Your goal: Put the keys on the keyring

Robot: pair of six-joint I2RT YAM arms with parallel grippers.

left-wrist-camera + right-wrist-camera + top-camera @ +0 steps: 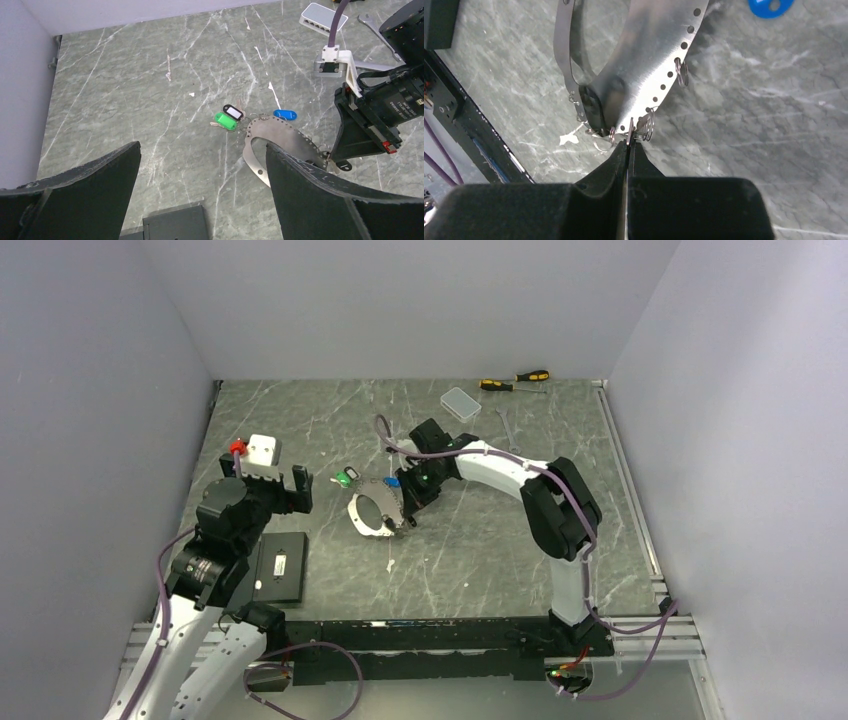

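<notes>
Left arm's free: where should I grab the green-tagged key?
Probably the green tag, pinched across its short width, left gripper coming straight down: it lies flat on the table. The black tag crowds its far side, so go in narrow.

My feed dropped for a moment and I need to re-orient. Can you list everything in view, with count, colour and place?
flat silver perforated metal keyring: one, silver, table centre.
small wire split rings: at least three, silver, in the keyring's holes.
small keys with plastic tags: five tags, green, black and blue, by the keyring's far rim, and two more black ones at its near end; attachment unclear.
clear rectangular plastic box: one, clear, far centre.
yellow-black screwdrivers: two, far edge.
silver wrench: one, right of the clear box.
flat black rectangular box: one, near left.
left gripper: open, above the table's left side.
right gripper: shut on the keyring's rim.
</notes>
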